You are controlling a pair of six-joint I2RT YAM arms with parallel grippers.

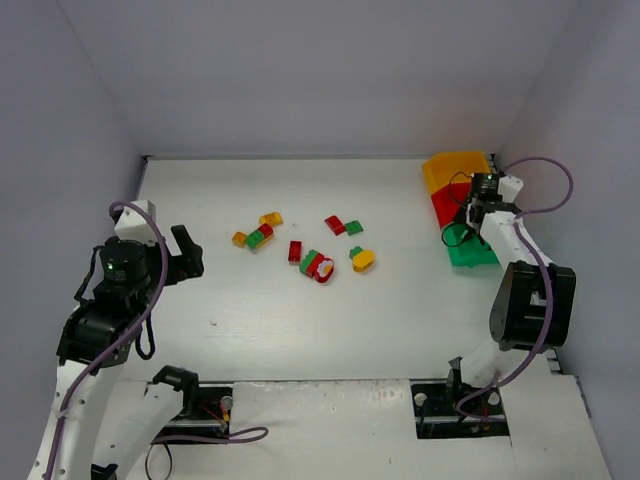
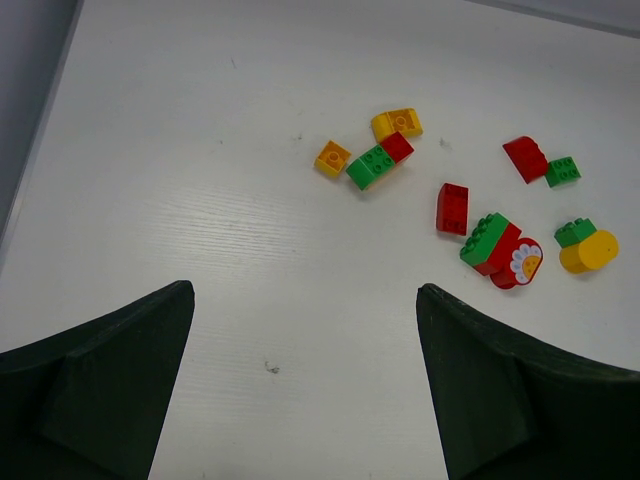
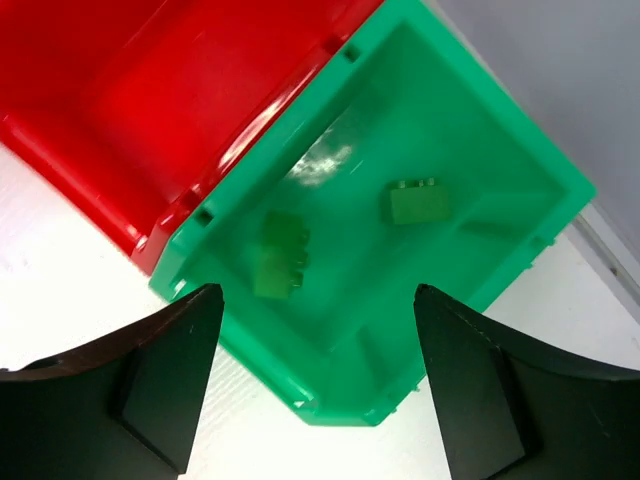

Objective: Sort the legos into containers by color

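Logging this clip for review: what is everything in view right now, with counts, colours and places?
Loose legos: about twelve; red, green, yellow-orange, some stuck together; middle of the table.
Binned legos: two; green; inside the green bin.
Bins: three in a row at the table's far right: yellow bin, red bin, green bin.
Table: one; white.
Left hand: one; black, open; above bare table, left of the loose legos.
Right hand: one; black, open; over the green bin.
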